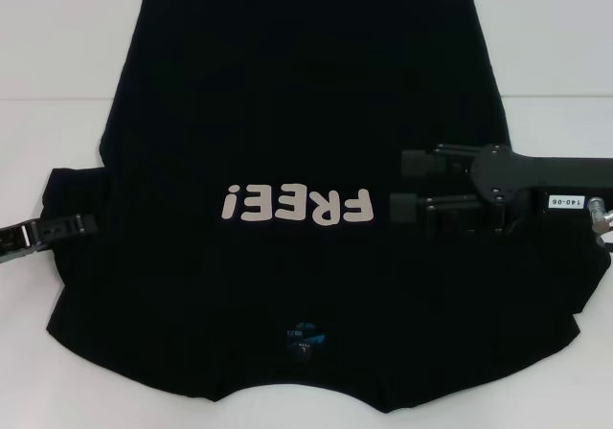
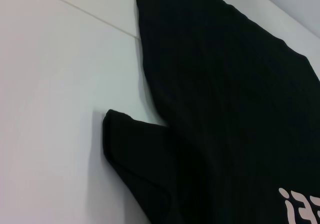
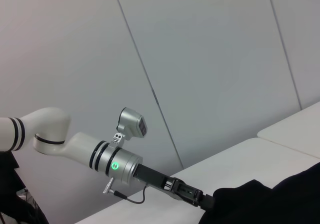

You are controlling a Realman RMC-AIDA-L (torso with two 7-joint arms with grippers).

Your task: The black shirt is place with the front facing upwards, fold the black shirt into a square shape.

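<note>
Shirt [image 1: 287, 142] flat, front up, on table [image 1: 57, 46], under both grippers; right gripper [image 1: 410, 188] hovers beside the lettering [image 1: 295, 204], fingers spread, empty; left gripper [image 1: 72, 226] at the sleeve [image 2: 132, 144], grip unclear. Risk: single-layer pinch or uneven pull skews the fold. Left wrist view shows the sleeve edge; right wrist view shows left arm [image 3: 85, 146] reaching the cloth.
</note>
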